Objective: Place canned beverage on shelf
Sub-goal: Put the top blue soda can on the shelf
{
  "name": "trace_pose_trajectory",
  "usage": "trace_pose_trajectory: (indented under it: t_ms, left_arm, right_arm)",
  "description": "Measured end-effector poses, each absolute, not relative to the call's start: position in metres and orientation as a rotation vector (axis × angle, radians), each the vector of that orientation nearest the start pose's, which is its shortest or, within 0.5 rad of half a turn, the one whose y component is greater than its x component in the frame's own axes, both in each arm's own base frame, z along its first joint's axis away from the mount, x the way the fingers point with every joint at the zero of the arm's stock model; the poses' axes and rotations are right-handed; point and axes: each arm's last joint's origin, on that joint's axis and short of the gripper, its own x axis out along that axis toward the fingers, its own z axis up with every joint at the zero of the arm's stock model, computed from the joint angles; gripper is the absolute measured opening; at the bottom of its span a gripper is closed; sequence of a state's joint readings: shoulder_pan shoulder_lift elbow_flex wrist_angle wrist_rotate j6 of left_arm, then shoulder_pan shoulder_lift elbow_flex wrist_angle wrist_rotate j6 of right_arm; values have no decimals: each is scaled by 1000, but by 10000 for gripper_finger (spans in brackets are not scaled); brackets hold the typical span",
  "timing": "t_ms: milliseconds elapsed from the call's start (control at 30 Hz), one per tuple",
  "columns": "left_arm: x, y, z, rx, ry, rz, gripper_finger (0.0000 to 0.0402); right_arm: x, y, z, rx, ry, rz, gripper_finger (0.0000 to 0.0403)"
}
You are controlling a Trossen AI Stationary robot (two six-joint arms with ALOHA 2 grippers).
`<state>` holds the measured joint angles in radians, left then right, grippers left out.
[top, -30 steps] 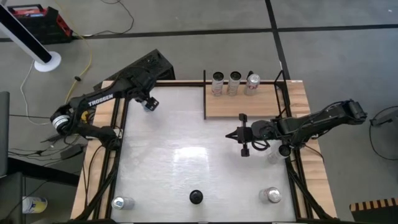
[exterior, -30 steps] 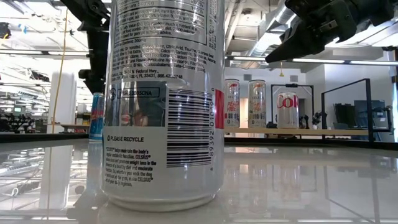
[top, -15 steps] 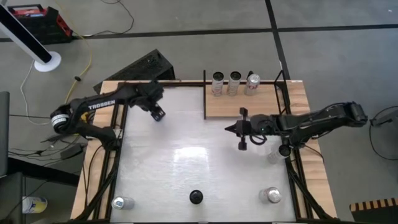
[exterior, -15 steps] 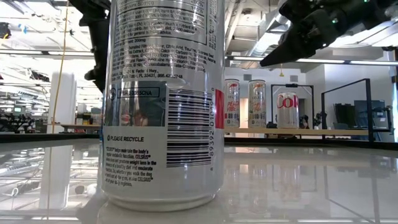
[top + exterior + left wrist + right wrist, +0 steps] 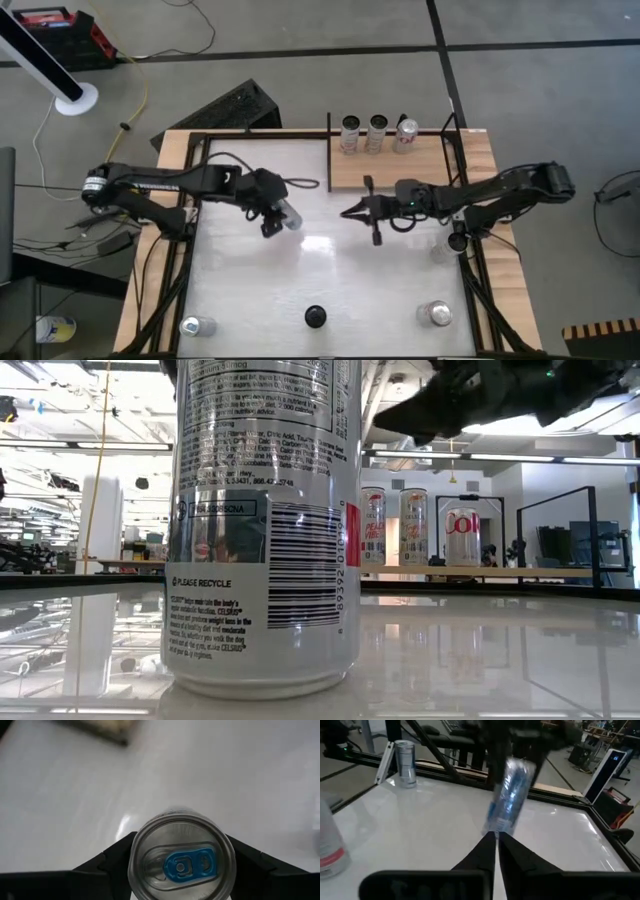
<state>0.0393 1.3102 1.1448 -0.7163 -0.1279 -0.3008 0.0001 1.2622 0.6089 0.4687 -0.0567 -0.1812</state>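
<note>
One can (image 5: 288, 217) sat gripped, seemingly tilted, in your left end effector (image 5: 276, 218), your closed right end effector (image 5: 347, 213) pointing nearby.

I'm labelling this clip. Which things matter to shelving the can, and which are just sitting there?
In the job: blue-tabbed can, gripped by the left gripper; shelf; three cans standing on it; right gripper nearby.
Lying about: near-left can; near-right can; black round object between them.
</note>
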Motion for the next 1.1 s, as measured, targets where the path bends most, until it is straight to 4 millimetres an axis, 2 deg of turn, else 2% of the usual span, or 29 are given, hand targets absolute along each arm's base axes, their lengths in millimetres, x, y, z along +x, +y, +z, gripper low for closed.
trace_pose_trajectory:
  t_ms: [133,233,533,667,833,1100]
  left_arm:
    - [267,-3,320,-176,797,254,219]
    - [268,-9,326,-136,769,255,219]
    - [269,-11,329,-94,750,267,219]
    - [269,-11,329,-84,751,263,220]
    - [269,-11,330,-63,749,276,230]
    - [270,-11,331,-62,727,270,233]
  right_arm:
    - [283,4,236,-172,184,82,68]
    - [297,6,238,-179,191,91,103]
    - [339,10,249,-213,217,105,279]
    - [356,7,252,-191,256,96,329]
    - [381,4,248,-177,287,87,360]
    - [412,-6,237,-141,315,57,362]
